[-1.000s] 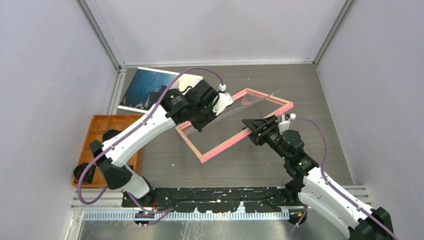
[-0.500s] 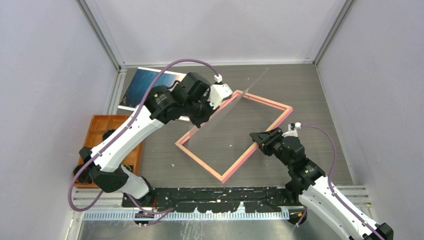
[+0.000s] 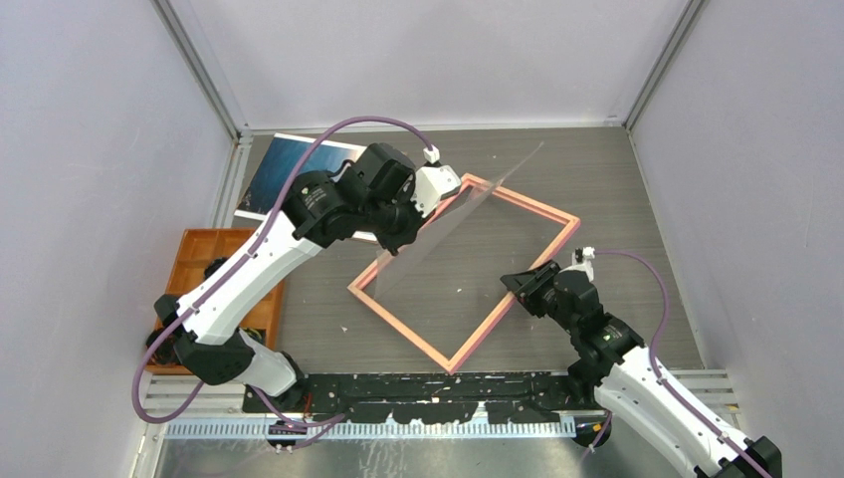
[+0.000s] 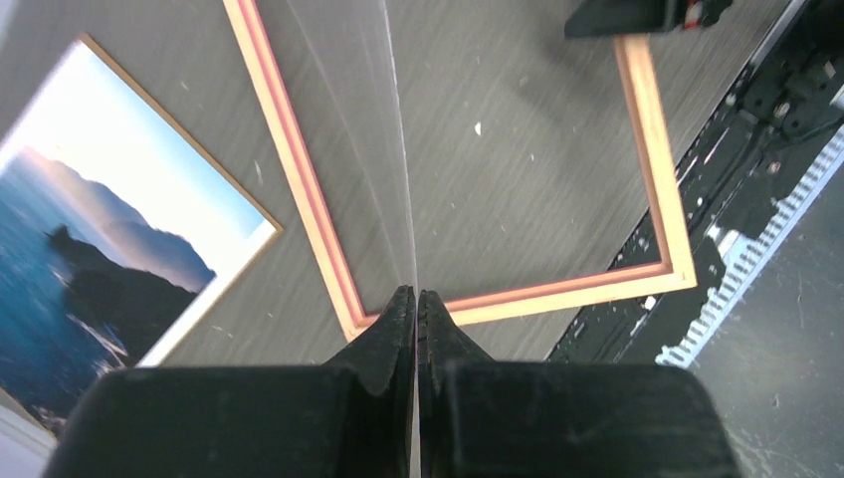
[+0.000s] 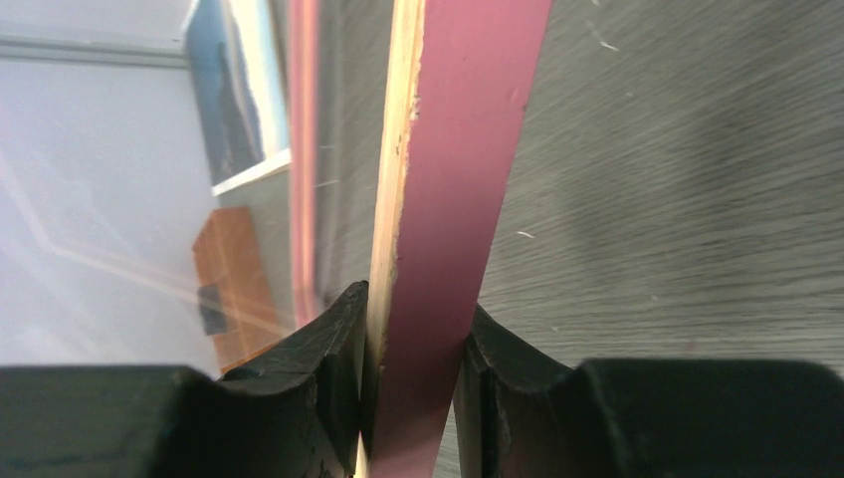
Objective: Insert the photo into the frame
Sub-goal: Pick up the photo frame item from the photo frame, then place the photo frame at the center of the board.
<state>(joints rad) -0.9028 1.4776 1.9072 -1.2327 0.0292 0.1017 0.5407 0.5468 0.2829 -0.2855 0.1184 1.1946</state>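
Pink frame [image 5: 468, 149] was clamped by the right gripper [image 5: 413, 329] and the tilted clear pane [image 4: 358, 129] pinched edgewise by the left gripper [image 4: 416, 299], where it could be cracked if twisted; the photo [image 4: 90, 269] was seen lying far-left, beyond the frame.

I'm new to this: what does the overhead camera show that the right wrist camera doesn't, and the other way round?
Only the overhead view shows the left arm whole, the full rectangle of the frame, and the left gripper shut on a tilted clear pane. Only the right wrist view shows, close up, the pale wood edge beside the frame's pink face where the fingers clamp it. Both show the frame, the right gripper shut on one side of it, and the photo.
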